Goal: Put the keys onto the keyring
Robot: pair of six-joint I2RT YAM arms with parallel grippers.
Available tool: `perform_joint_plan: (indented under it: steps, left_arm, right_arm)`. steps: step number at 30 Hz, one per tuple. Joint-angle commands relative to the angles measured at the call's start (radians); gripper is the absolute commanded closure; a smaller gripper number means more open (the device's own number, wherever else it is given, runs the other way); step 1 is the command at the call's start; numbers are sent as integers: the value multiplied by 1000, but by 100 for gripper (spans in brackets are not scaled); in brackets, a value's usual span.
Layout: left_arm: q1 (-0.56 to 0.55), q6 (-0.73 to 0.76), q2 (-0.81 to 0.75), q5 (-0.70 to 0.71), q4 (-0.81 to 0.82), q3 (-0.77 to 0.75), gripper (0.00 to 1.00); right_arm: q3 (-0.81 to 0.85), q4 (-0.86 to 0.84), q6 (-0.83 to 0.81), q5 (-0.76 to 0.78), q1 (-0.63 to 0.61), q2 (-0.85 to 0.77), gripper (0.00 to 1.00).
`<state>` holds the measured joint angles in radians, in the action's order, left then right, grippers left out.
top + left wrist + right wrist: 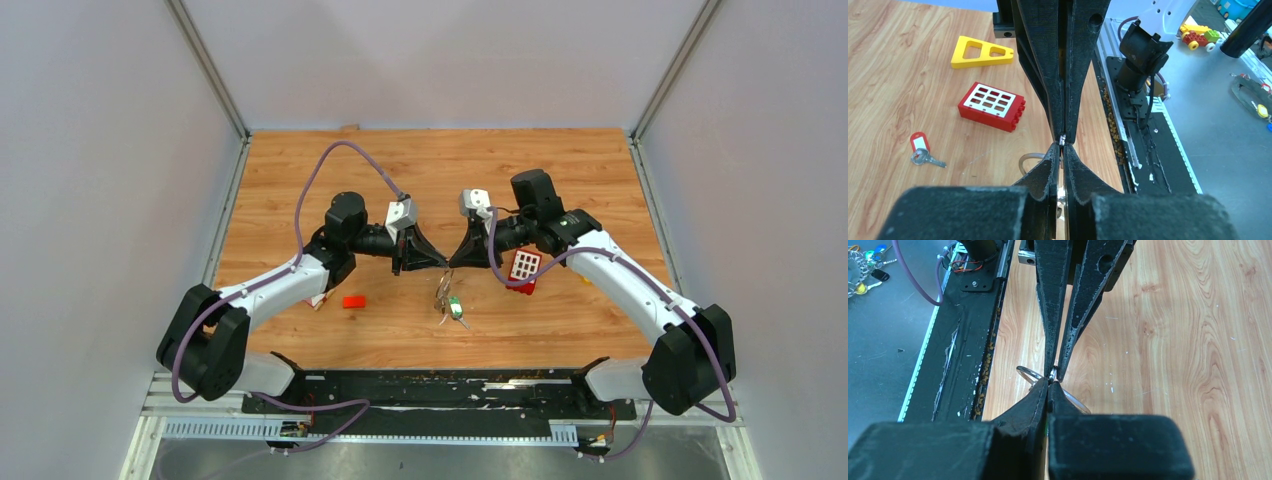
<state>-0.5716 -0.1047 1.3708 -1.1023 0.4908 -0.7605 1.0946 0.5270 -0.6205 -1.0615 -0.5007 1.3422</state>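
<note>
Clamped on the keyring (1026, 373) with right end effector (1050, 384), nipped onto it with left end effector (1062, 146), tip to tip above worktop (400, 160), keys (450, 303) dangling below.

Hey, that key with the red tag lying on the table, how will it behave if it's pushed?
The key and its red tag lie flat on the table, so they would probably slide, not roll. They look loosely linked, so the tag may swing round. Thin and flat, likely awkward to pinch up.
</note>
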Motion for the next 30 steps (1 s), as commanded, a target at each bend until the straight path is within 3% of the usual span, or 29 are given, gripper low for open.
perform_joint_plan:
  steps: [1, 8, 19, 30]
  left_arm:
    - [-1, -11, -5, -42, 40, -14, 91]
    - [-1, -16, 0, -32, 45, -14, 100]
    - [-1, -80, -2, -44, 56, -14, 100]
    - [-1, 11, -25, 11, -98, -44, 100]
  right_arm:
    - [33, -8, -36, -33, 12, 3, 100]
    - [34, -7, -35, -34, 11, 4, 100]
    - [31, -16, -41, -6, 17, 5, 100]
    - [36, -22, -25, 8, 21, 4, 100]
